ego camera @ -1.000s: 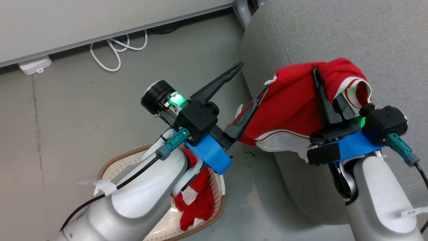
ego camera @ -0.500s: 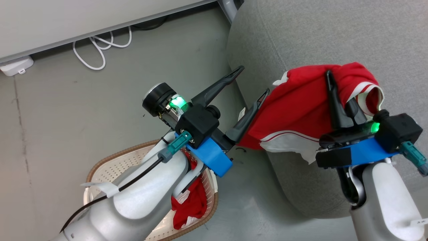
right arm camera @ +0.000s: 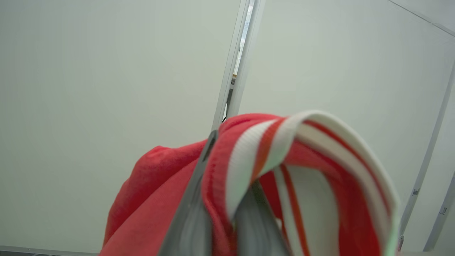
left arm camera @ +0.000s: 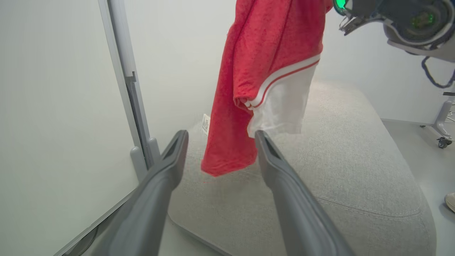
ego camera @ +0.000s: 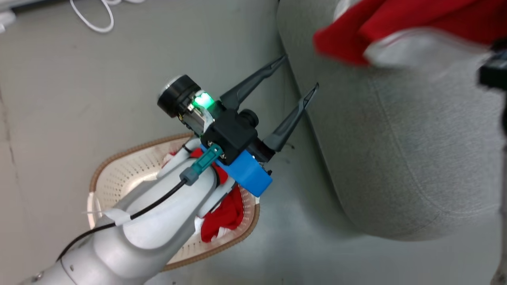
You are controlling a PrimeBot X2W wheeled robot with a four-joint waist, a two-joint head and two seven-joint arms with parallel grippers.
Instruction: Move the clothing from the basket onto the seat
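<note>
One red clothing piece (left arm camera: pixel 270 53) with white stripes and a white hem hangs in the air above the grey seat (left arm camera: pixel 355 160). My right gripper (right arm camera: pixel 220 185) is shut on its collar fold. In the head view this garment (ego camera: pixel 396 23) is blurred at the top right, over the seat (ego camera: pixel 416 138). My left gripper (ego camera: pixel 301 72) stands open with nothing between its jaws, at the seat's left edge, above the floor. Below the left arm sits the cream basket (ego camera: pixel 119 158) with a second red garment (ego camera: pixel 225 215) in it, partly hidden by the forearm.
A white cable (ego camera: pixel 93 19) loops on the grey floor at the far left. A white wall panel with a metal post (left arm camera: pixel 138 117) stands left of the seat. A wheeled stand leg (left arm camera: pixel 442 138) and a pale shoe (left arm camera: pixel 450 201) show beyond the seat's right side.
The head view has shifted. My right gripper has carried the red garment up and away towards the upper right, so it now hangs above the seat. The left gripper stays open.
</note>
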